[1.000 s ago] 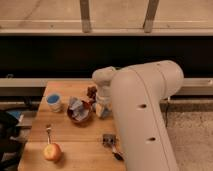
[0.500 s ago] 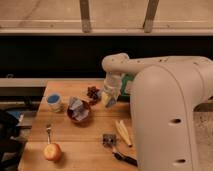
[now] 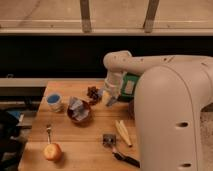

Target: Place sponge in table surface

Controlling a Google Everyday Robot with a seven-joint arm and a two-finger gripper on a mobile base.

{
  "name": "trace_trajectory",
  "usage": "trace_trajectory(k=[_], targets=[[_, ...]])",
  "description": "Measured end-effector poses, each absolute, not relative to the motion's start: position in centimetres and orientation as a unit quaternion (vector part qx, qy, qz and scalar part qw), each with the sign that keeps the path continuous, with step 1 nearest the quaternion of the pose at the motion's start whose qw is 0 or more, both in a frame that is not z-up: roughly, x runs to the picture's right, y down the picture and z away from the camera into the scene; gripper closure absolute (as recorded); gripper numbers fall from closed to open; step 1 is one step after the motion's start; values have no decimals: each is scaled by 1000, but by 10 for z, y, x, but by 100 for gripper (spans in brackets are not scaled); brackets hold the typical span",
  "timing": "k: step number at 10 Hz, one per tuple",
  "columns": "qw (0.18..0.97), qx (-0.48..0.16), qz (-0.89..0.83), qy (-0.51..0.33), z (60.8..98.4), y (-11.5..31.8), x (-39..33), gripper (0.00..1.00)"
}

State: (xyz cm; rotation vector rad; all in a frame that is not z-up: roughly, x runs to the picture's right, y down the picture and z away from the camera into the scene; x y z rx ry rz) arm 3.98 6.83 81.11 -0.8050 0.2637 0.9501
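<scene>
Blue-grey, the sponge lies in a dark bowl near the middle of the wooden desk. My jaws hover just right of it toward the far edge; I cannot tell whether they are released or clenched. A light blue cup stands by the left edge, an apple near the front-left corner.

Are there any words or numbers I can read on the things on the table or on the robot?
None can be read.
The green packet by the gripper has a pale patch, too blurred to read.
The blue cup, the bowl, the apple and the table show no writing.
</scene>
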Motion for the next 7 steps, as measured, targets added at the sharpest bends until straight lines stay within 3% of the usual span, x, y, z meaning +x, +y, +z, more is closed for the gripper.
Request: trace_trajectory(k=[4, 6, 7], targets=[[795, -415, 422, 133, 833, 108, 18, 100], [788, -432, 415, 143, 840, 122, 15, 87], [788, -439, 403, 154, 846, 131, 9, 75]])
